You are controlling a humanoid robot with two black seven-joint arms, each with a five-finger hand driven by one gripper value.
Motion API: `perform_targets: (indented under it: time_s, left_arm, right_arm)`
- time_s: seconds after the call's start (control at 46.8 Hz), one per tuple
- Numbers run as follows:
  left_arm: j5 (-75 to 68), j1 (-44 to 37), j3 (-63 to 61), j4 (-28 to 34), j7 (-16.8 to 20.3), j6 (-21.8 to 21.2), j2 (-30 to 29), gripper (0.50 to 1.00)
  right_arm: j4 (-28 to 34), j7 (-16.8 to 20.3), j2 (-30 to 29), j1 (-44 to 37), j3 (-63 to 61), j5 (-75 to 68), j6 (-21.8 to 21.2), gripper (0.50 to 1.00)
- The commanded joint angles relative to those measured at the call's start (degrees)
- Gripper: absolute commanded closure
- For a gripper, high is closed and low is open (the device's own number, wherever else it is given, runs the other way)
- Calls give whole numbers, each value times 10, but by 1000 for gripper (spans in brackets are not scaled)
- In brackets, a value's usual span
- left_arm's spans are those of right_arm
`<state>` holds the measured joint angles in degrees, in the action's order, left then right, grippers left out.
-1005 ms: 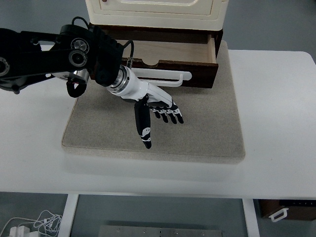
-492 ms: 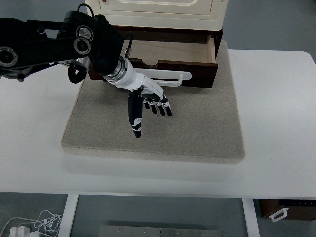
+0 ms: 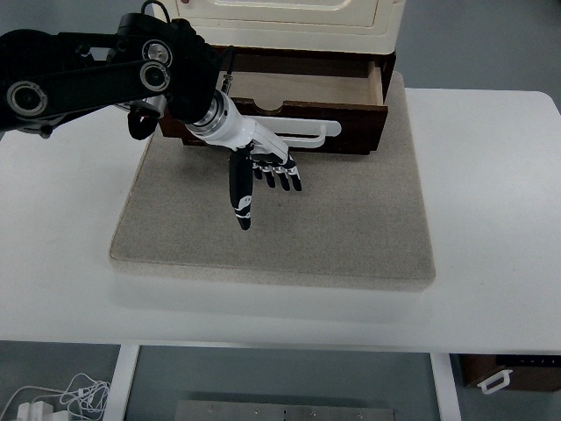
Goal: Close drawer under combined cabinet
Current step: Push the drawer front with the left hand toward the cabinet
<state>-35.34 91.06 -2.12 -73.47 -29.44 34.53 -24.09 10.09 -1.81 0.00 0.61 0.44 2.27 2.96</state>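
The drawer [image 3: 302, 101] sits pulled out at the foot of the cream-coloured cabinet [image 3: 280, 22], its dark wooden front facing the robot and a long white bar handle [image 3: 302, 133] running across that front. It looks a stiff, rigid wooden box that should slide straight back on its runners with a steady push, not something that bends or needs a careful touch; the flat front panel either side of the handle, or the handle itself, seems the sensible place to press. Inside the drawer I see only a bare pale wood floor, nothing stored in it. The left hand [image 3: 263, 171] hovers just in front of the drawer, over the grey mat [image 3: 351, 228] that lies under the cabinet, fingers spread and extended and holding nothing, its wrist close to the handle's left end. Whether it touches the handle I cannot tell. Cabinet and mat rest on a white table [image 3: 491, 219].
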Motion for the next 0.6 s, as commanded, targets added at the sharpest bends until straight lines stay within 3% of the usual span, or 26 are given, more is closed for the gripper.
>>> perform_targets:
  time_s: [0.0,0.578]
  left_arm:
    - [0,0,0,3,0,0,0,504]
    - [-3,-1,2,58,1,-3,13,506]
  right_arm:
    - [-1,0,0,0,0,0,0,548]
    - [0,0,0,0,0,0,0,548]
